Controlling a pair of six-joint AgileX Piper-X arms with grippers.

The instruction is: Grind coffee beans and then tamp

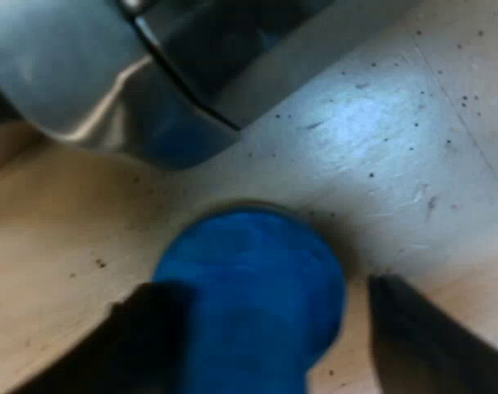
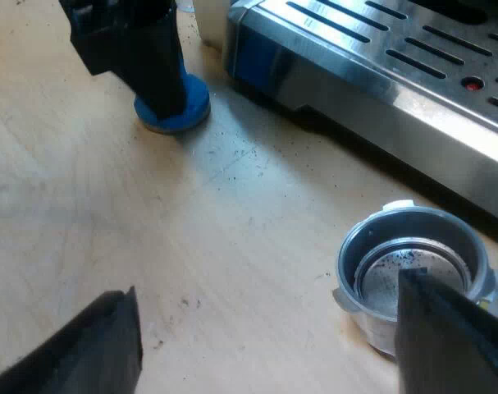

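On the pale wooden counter (image 2: 232, 213), close against the steel corner of the espresso machine (image 1: 84, 74), the blue tamper (image 1: 257, 263) stands upright on its round base. The left claw (image 1: 262, 286) hangs over it with its black fingers (image 1: 421, 328) spread to either side. One finger lies against the tamper's flank, and the other stands off with a strip of bare wood between (no squeeze on it, as far as the left wrist view tells). Dark specks (image 2: 232, 164) are scattered over the wood around the tamper's base.

Well apart from the tamper, just before the machine's slotted drip tray (image 2: 413, 41), the metal holder (image 2: 380, 263) sits on the counter. Its round basket faces up, with a few dark flecks on the basket's floor. The right claw (image 2: 267, 287) hovers above this stretch of counter, its fingers set wide apart and gripping nothing. One fingertip covers the near rim of the holder, and whether it touches the metal cannot be told.
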